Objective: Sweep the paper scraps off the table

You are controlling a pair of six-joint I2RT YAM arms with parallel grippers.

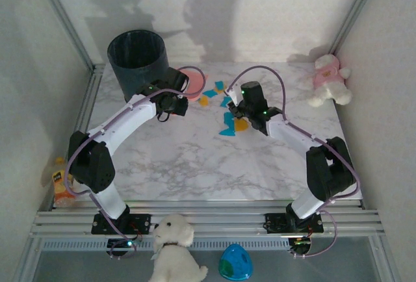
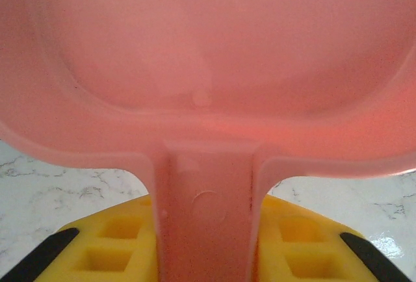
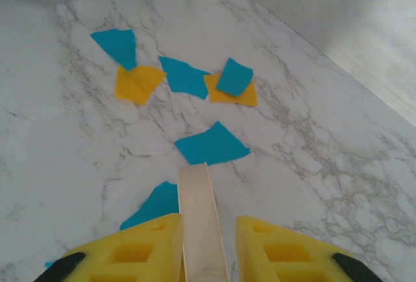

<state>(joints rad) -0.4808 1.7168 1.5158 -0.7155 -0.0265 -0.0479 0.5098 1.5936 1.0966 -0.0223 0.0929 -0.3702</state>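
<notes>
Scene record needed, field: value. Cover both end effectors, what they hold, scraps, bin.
left end effector: shut on handle of pink plastic dustpan
right end effector: shut on pale translucent flat strip
scraps: orange and blue paper scraps, loose on the tabletop ahead of the strip
surface: white marble-pattern table
bin: dark ribbed round bin, far left corner
status: scraps still on table

Overhead camera faces down on the table (image 1: 195,165); right wrist, close and low, shares its upper-centre paper scraps (image 1: 227,123); left seemingly closer.
</notes>
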